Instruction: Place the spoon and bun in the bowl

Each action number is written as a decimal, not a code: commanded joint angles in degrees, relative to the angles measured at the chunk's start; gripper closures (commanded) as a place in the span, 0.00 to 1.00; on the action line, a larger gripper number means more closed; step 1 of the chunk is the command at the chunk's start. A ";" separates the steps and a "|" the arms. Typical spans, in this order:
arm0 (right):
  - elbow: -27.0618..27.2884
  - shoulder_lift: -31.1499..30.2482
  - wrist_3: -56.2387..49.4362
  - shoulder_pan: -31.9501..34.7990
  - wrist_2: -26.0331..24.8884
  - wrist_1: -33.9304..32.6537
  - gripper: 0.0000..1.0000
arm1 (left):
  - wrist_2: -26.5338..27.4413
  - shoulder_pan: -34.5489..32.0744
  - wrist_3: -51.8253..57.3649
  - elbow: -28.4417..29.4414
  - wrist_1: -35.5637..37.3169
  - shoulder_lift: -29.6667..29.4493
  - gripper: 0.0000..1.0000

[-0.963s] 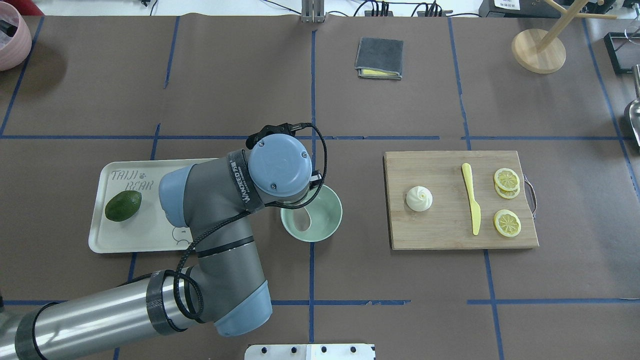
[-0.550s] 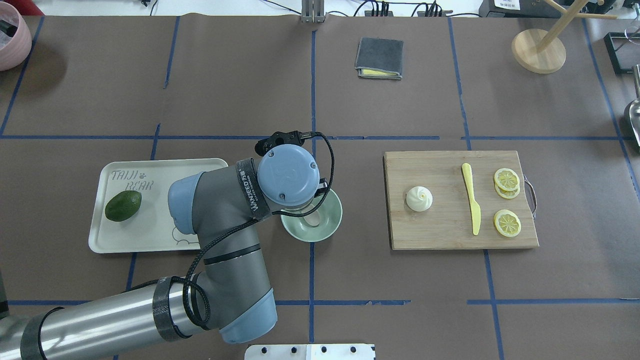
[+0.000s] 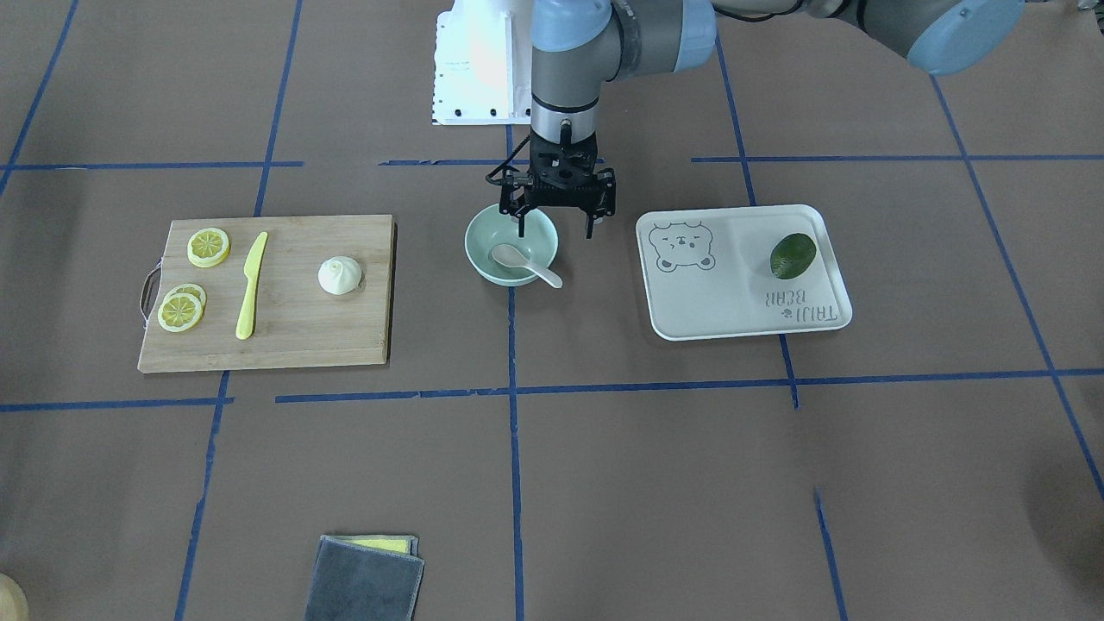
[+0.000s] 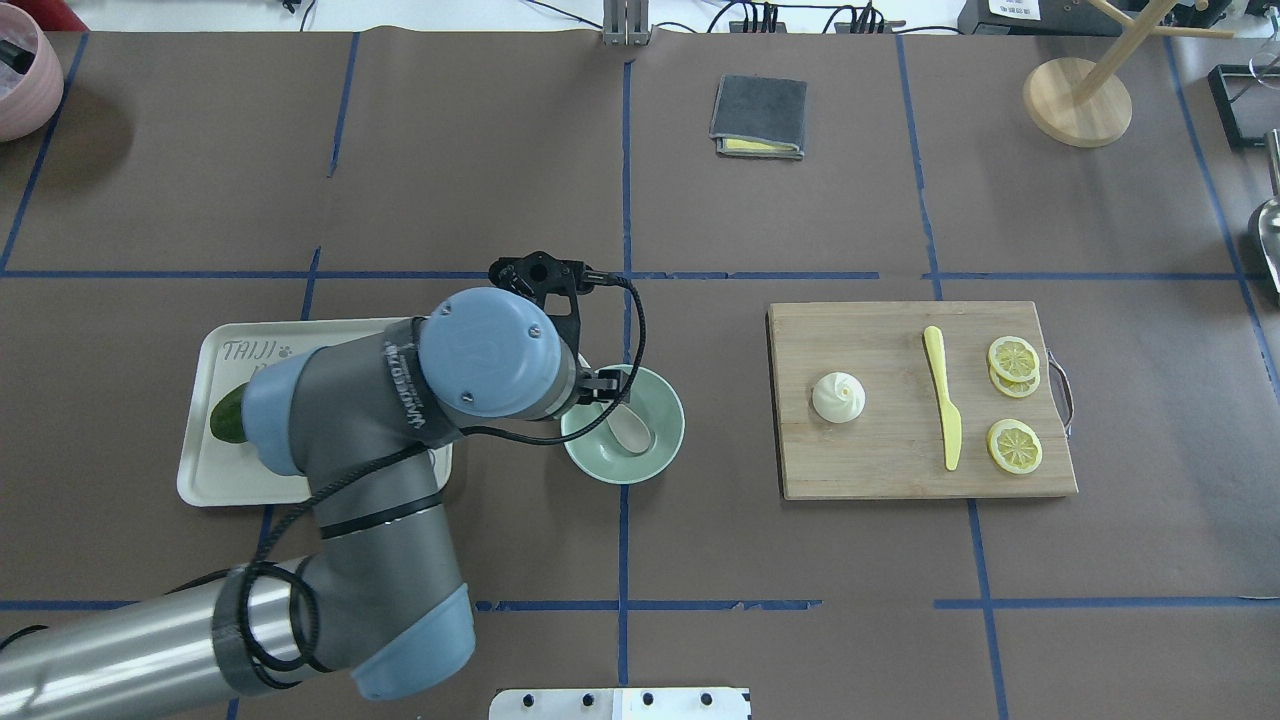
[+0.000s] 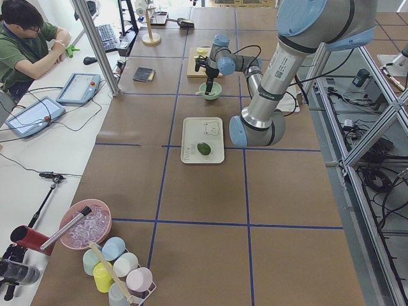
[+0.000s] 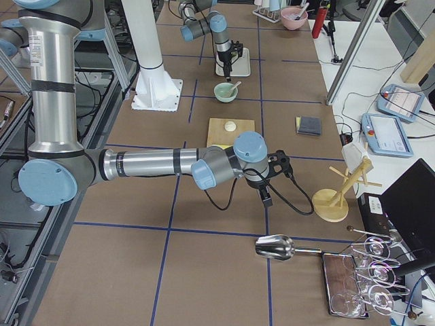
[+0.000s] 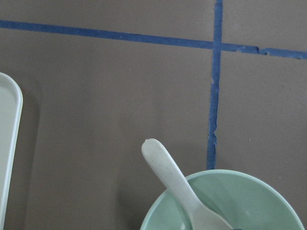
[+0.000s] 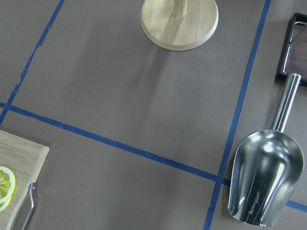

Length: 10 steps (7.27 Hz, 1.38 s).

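Note:
The white spoon (image 3: 523, 261) lies in the mint-green bowl (image 3: 488, 264), its handle sticking out over the rim; the left wrist view shows the spoon's handle (image 7: 169, 178) over the bowl's rim (image 7: 259, 178). My left gripper (image 3: 556, 228) is open and empty, just above the bowl's rim on the tray side. In the overhead view the wrist hides most of it beside the bowl (image 4: 660, 445). The white pleated bun (image 3: 340, 275) sits on the wooden cutting board (image 3: 293, 341). My right gripper (image 6: 266, 195) shows only in the exterior right view, open and empty.
A white bear tray (image 3: 733, 302) holds a green avocado (image 3: 792, 255). On the board lie a yellow knife (image 3: 250, 285) and lemon slices (image 3: 208, 247). A grey cloth (image 4: 758, 117), wooden stand (image 4: 1077, 100) and metal scoop (image 8: 266, 182) are at the far and right sides.
My left wrist has swung back toward the tray and now covers part of the avocado in the overhead view. The spoon stays in the bowl, shifted slightly right.

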 commanded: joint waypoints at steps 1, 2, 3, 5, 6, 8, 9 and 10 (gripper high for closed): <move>2.14 1.94 6.16 -4.46 -0.07 0.13 0.00 | -2.32 -7.60 18.56 -8.57 -0.52 6.74 0.00; 3.37 1.95 10.73 -6.31 -0.24 0.14 0.00 | -6.87 -12.51 22.72 -9.11 -0.61 10.25 0.00; 4.68 1.95 11.65 -8.16 -0.33 0.14 0.00 | -11.61 -18.91 23.72 -9.03 -0.79 13.33 0.00; 7.41 2.47 15.76 -12.72 -1.73 0.05 0.00 | -31.43 -35.51 36.12 -7.72 -0.61 21.05 0.00; 7.68 4.56 19.88 -15.44 -3.48 0.05 0.00 | -36.74 -43.07 45.95 -5.01 -0.70 24.75 0.00; 7.77 10.35 28.40 -22.03 -6.12 0.05 0.00 | -37.06 -52.43 61.31 0.86 0.78 30.04 0.00; 8.64 13.17 31.75 -24.50 -6.57 -0.30 0.00 | -36.36 -52.64 61.61 2.82 0.88 31.80 0.00; 9.96 15.20 36.40 -27.31 -8.66 -0.74 0.00 | -36.44 -55.25 62.22 4.57 0.88 32.86 0.00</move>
